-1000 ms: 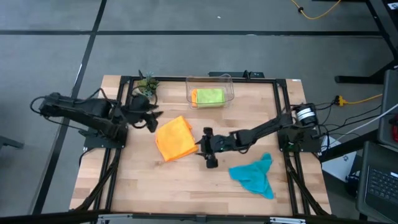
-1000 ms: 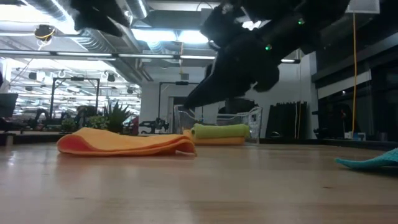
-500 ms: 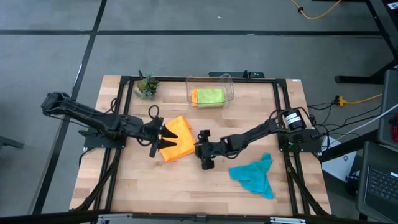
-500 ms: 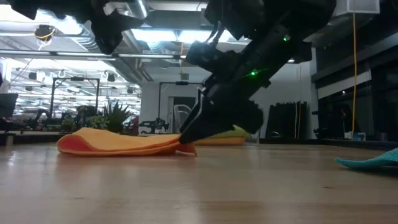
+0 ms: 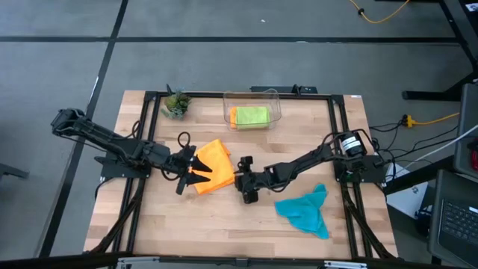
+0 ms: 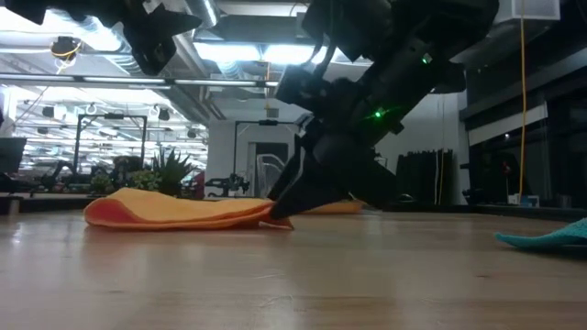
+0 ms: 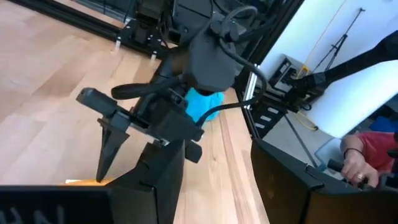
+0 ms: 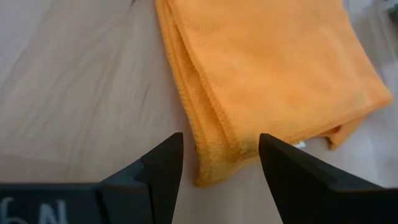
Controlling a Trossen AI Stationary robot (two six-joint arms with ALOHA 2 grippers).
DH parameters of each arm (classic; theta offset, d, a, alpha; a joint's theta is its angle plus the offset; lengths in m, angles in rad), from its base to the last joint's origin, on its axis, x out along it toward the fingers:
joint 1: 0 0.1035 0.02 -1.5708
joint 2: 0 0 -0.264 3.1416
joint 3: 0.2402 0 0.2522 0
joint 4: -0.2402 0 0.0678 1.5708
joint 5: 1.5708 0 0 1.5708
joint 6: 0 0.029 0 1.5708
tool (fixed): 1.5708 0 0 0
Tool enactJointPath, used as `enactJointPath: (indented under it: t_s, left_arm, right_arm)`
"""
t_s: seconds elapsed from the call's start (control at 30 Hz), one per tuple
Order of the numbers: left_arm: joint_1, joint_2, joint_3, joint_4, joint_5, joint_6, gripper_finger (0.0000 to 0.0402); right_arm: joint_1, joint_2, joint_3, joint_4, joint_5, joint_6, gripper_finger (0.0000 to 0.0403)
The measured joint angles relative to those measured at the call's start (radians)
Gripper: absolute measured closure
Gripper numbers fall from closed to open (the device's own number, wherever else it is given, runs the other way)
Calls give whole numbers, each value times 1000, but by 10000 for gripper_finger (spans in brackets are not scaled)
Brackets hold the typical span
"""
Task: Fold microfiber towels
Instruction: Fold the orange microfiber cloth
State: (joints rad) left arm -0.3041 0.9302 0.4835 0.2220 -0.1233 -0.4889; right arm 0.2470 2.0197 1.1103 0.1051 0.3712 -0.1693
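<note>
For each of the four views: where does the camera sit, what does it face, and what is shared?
High: overhead, straight down; both arms, orange towel, teal towel.
Low: table height, facing the room; right gripper at the orange towel.
Left wrist: faces the right gripper.
Right wrist: own open fingers astride the orange towel's corner.
Shared: orange towel.

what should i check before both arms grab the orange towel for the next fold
1. Right pincer open, fingers either side of the orange towel corner: ok.
2. Right fingertips down at towel level in the low view: ok.
3. Left pincer at the towel's opposite edge: ok; part open.
4. Towel lying flat, folded layers stacked: ok.
5. Teal towel clear of the working area: ok.
6. Clear bin with the green towel out of the arms' way: ok.
</note>
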Motion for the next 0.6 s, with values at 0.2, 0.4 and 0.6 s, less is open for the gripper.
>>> enactJointPath:
  t_s: [0.2,0.4,0.6]
  left_arm:
    - [0,0,0,-2,-45,1,223]
    - [0,0,0,-9,-51,1,223]
    - [-2,0,0,-12,-51,-15,223]
  right_arm:
    - [-12,34,1,20,12,-46,191]
    - [-10,66,2,77,148,-91,191]
    - [-13,68,2,86,170,-99,198]
